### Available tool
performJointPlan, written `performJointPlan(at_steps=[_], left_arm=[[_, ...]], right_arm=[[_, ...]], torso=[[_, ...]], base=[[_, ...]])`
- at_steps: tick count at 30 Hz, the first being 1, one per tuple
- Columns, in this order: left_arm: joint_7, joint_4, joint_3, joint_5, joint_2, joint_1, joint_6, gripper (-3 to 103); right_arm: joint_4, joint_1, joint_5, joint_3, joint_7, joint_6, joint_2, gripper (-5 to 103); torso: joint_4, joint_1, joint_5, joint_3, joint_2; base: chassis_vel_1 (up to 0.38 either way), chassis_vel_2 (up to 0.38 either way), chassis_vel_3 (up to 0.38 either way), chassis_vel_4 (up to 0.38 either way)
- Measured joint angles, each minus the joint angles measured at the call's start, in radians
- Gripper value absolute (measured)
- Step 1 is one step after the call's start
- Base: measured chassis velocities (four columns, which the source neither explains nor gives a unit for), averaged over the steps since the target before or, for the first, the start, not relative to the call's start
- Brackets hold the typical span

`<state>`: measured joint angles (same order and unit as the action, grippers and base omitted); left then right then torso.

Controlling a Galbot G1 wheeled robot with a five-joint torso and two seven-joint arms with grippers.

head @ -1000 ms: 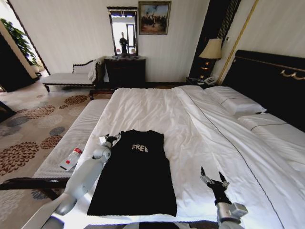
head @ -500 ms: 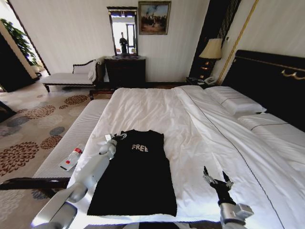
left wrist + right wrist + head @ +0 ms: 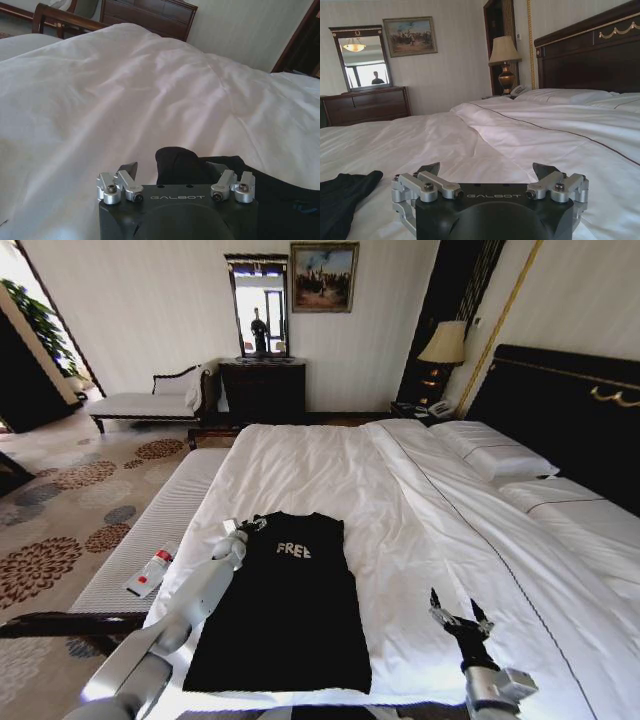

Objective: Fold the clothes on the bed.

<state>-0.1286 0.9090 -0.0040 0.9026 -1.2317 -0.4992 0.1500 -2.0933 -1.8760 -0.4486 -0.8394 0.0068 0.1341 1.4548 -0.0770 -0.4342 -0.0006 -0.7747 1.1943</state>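
Head view: the black short-sleeved cotton T-shirt with white lettering (image 3: 285, 595) lies flat, sleeves folded in, on the near part of my large white-sheeted bed with dark headboard (image 3: 420, 510). My left jaws (image 3: 243, 526) sit at the shirt's upper left corner beside the collar. My right jaws (image 3: 458, 612) hover released over bare duvet, well apart from the shirt. A white-cushioned bench (image 3: 150, 540) runs along the bed's left side.

Left wrist view: my left jaws (image 3: 176, 172) stand spread, a bunched black fold of the shirt (image 3: 182, 165) between them, not clenched.

Right wrist view: my right jaws (image 3: 487, 172) are released, empty; the shirt's edge (image 3: 342, 192) lies off to one side.
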Motion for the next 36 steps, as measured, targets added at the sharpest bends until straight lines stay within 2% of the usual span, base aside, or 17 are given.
performJointPlan(at_steps=[2, 4, 8, 10, 14, 16, 20, 28, 31, 33, 34, 35, 36], left_arm=[[0.002, -0.025, -0.001, 0.007, -0.009, 0.013, 0.011, 68], [0.006, -0.039, 0.000, 0.006, -0.014, 0.020, 0.014, 68], [0.021, -0.080, 0.005, 0.000, -0.034, 0.047, 0.015, 45], [0.022, -0.085, 0.005, 0.000, -0.038, 0.051, 0.015, 45], [0.023, -0.104, 0.005, 0.000, -0.051, 0.065, 0.015, 24], [0.023, -0.108, 0.005, 0.000, -0.051, 0.067, 0.015, 24], [0.021, -0.111, 0.005, 0.004, -0.046, 0.068, 0.015, 3], [0.005, -0.079, 0.003, 0.012, -0.009, 0.050, 0.017, 2], [-0.008, -0.041, 0.000, 0.022, 0.024, 0.022, 0.023, 2], [-0.012, -0.025, -0.001, 0.023, 0.040, 0.009, 0.025, 2], [-0.013, -0.024, -0.001, 0.023, 0.042, 0.008, 0.025, 2], [-0.013, -0.024, -0.001, 0.023, 0.042, 0.008, 0.025, 2], [-0.014, -0.022, -0.001, 0.022, 0.046, 0.004, 0.026, 2]], right_arm=[[-0.003, 0.000, -0.025, -0.014, 0.000, -0.008, -0.007, 100], [-0.003, 0.000, -0.029, -0.022, 0.000, -0.009, -0.010, 100], [-0.004, -0.001, -0.040, -0.034, 0.000, -0.011, -0.016, 100], [-0.004, -0.001, -0.040, -0.034, 0.000, -0.011, -0.015, 100], [-0.003, 0.002, -0.031, -0.023, 0.001, -0.011, -0.007, 100], [-0.003, 0.003, -0.030, -0.021, 0.001, -0.011, -0.006, 100], [0.007, 0.008, -0.027, -0.014, 0.002, -0.013, -0.014, 100], [0.010, 0.047, -0.069, 0.010, 0.023, -0.066, -0.089, 100], [0.011, 0.137, -0.165, 0.053, 0.055, -0.168, -0.189, 100], [0.056, 0.240, -0.244, 0.118, 0.086, -0.222, -0.305, 100], [0.072, 0.263, -0.258, 0.134, 0.090, -0.232, -0.334, 100], [0.072, 0.263, -0.258, 0.134, 0.090, -0.232, -0.334, 100], [0.148, 0.371, -0.310, 0.199, 0.103, -0.268, -0.443, 100]], torso=[[0.0000, 0.000, -0.0001, 0.000, 0.000], [0.0000, 0.000, 0.0000, 0.000, 0.000], [0.0000, 0.000, 0.0000, 0.000, 0.000], [-0.0001, 0.000, 0.0000, 0.000, 0.000], [-0.0001, 0.000, 0.0001, 0.000, 0.000], [-0.0001, 0.000, 0.0000, 0.000, 0.000], [-0.0001, 0.000, 0.0000, 0.000, 0.000], [-0.0003, 0.000, -0.0001, 0.000, 0.000], [-0.0003, 0.000, 0.0001, 0.000, 0.000], [-0.0003, 0.000, 0.0003, 0.000, 0.000], [-0.0002, 0.000, 0.0004, 0.000, 0.000], [-0.0002, 0.000, 0.0004, 0.000, 0.000], [0.0015, 0.000, 0.0002, 0.000, 0.000]], base=[[0.000, 0.000, 0.000, 0.000], [0.000, 0.000, 0.000, 0.000], [0.000, 0.000, 0.000, 0.000], [0.000, 0.000, 0.000, 0.000], [0.000, 0.000, 0.000, 0.000], [0.000, 0.000, 0.000, 0.000], [0.000, 0.000, 0.000, 0.000], [0.000, 0.000, 0.000, 0.000], [0.000, 0.000, 0.000, 0.000], [0.000, 0.000, 0.000, 0.000], [0.000, 0.000, 0.000, 0.000], [0.000, 0.000, 0.000, 0.000], [0.000, 0.000, 0.000, 0.000]])
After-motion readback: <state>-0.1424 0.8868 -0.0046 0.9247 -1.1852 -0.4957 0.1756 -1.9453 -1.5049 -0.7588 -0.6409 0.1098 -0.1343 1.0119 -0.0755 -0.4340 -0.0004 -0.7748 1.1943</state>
